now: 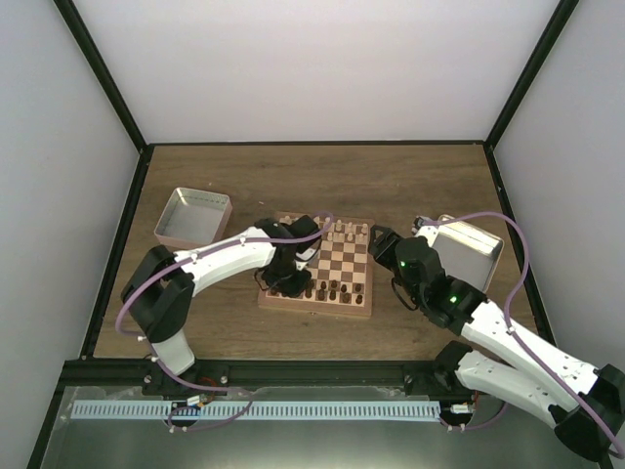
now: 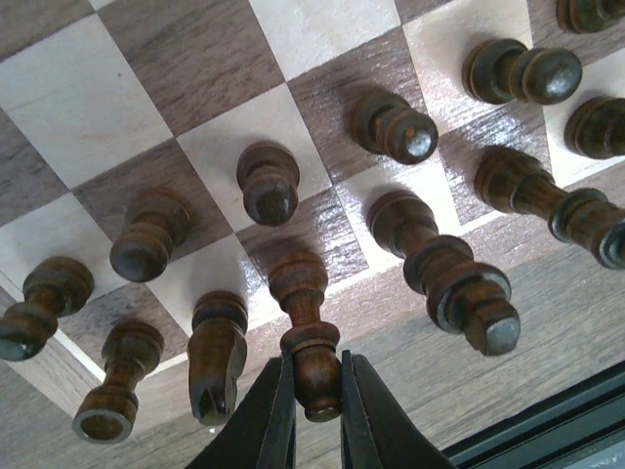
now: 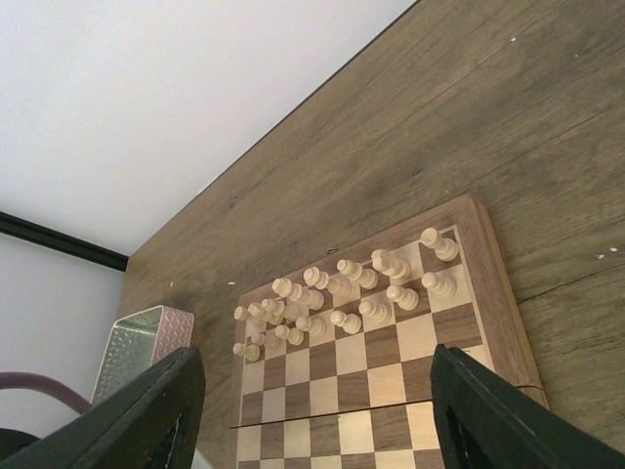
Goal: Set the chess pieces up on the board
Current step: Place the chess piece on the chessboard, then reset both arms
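We found the left gripper (image 2: 314,379) clamped on a dark piece (image 2: 299,293) in the board's (image 2: 322,39) crowded edge row and the right gripper (image 3: 312,430) open and empty beside the board, and judged a skewed release could topple the neighbouring knight (image 2: 217,354).

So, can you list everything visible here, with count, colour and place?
table: one, brown wood, under everything
board: one, tan and dark brown squares, table middle
dark pieces: many, dark brown, board's near rows
pale pieces: many, cream, board's far rows
left tray: one, metal, left of the board
right tray: one, metal, right of the board
left arm, right arm: white, from the near edge
left tool: one, black, shut on one dark piece in the near row
right tool: one, black, open, at the board's right edge
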`<state>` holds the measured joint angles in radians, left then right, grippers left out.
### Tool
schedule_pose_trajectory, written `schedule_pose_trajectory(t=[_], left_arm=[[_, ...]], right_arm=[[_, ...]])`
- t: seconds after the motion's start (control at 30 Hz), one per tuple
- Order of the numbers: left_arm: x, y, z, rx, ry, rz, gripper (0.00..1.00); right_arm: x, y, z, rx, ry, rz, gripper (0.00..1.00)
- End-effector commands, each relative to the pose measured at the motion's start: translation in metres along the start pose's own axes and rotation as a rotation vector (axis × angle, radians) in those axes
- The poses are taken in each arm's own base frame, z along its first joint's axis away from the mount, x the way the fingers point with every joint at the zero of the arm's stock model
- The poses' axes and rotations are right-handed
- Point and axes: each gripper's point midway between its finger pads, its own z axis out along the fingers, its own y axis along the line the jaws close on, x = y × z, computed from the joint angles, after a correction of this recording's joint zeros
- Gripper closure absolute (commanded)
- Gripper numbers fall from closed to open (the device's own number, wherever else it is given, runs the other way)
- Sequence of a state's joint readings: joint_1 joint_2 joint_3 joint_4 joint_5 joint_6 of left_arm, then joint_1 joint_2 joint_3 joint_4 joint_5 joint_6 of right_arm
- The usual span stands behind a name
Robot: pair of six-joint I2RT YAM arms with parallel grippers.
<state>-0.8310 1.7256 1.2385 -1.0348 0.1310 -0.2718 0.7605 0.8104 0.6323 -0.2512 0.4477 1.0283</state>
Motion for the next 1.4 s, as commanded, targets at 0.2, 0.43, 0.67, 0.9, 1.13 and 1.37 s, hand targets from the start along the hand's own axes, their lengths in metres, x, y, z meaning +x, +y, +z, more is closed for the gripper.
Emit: schedule_pose_trajectory(t=[0.2,0.43,0.67,0.9,1.13,1.37], left_arm=[[-0.012,-0.001,-0.008,-0.018,-0.025,0.028,0.80],[-0.016,-0.002,-0.013,-0.020,-0.047,0.028,0.84],[-0.021,-0.007,-0.026,0.004,-0.089,0.026,0.80],[-0.027,-0.009,-0.043,0.023,-0.153,0.017,0.73],[-0.052,0.006,-0.101,-0.023,-0.422,-0.054,0.67],[-0.044,0.035,-0.184,-0.031,-0.939,-0.167,0.53]], right_arm=[[-0.004,0.005,-0.001,-0.028,-0.012,0.011,0.35],[-0.003,0.003,-0.001,-0.025,-0.011,0.009,0.35],[-0.003,0.003,-0.002,-0.026,-0.010,0.002,0.35],[-0.004,0.001,-0.004,-0.021,-0.014,-0.004,0.35],[-0.005,-0.001,-0.008,-0.020,-0.015,-0.049,0.35],[-0.010,-0.018,-0.016,0.042,-0.038,-0.233,0.26]])
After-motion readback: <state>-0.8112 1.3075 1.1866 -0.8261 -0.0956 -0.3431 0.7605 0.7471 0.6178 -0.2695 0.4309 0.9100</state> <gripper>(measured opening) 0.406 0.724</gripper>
